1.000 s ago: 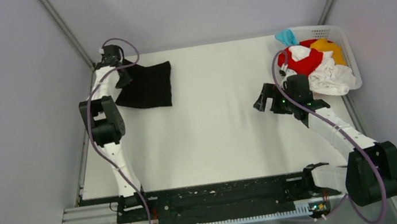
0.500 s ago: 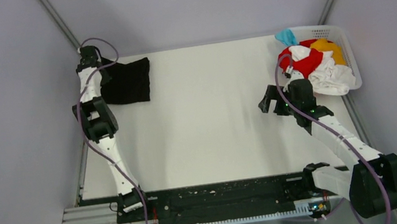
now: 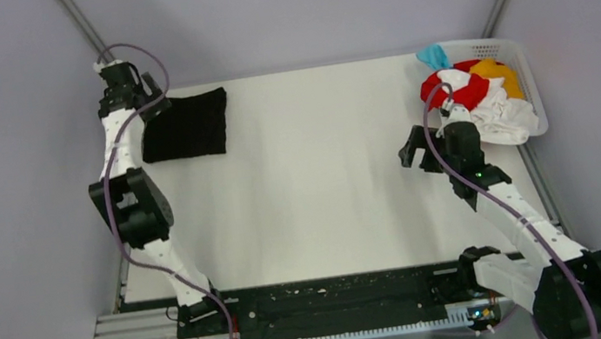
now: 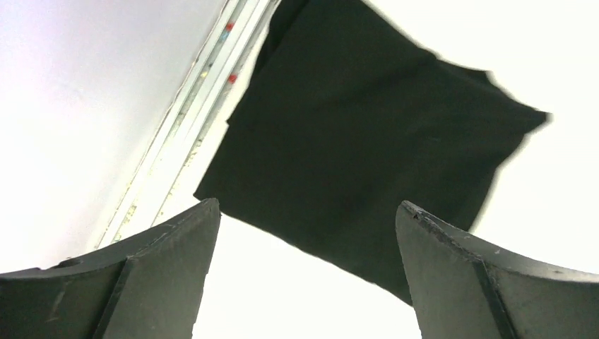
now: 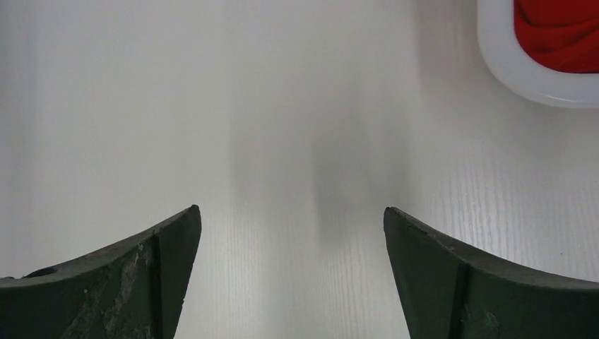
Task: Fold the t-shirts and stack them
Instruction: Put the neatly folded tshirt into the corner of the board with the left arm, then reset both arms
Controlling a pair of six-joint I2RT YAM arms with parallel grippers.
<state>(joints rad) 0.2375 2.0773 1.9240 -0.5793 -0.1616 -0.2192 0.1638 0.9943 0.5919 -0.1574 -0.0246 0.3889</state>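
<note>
A black t-shirt [image 3: 184,125] lies folded flat at the table's far left, also seen as the black t-shirt [image 4: 367,141] in the left wrist view. My left gripper [image 3: 154,97] hovers open just beyond its far left corner; the left gripper [image 4: 307,212] has nothing between its fingers. Red [image 3: 466,88], white [image 3: 505,118], orange-yellow [image 3: 499,71] and light blue [image 3: 435,55] t-shirts are heaped in the basket [image 3: 524,48] at the far right. My right gripper [image 3: 411,148] stands open and empty over bare table left of the basket; the right gripper [image 5: 291,212] faces the tabletop.
The white lattice basket's rim [image 5: 523,85] with red cloth [image 5: 558,32] shows at the right wrist view's top right. A metal rail [image 4: 205,85] runs along the table's left edge beside the black shirt. Grey walls enclose the table.
My left gripper opened and let go of the black t-shirt after carrying it left, then drew back toward the far left corner. My right gripper shifted slightly toward the basket.
</note>
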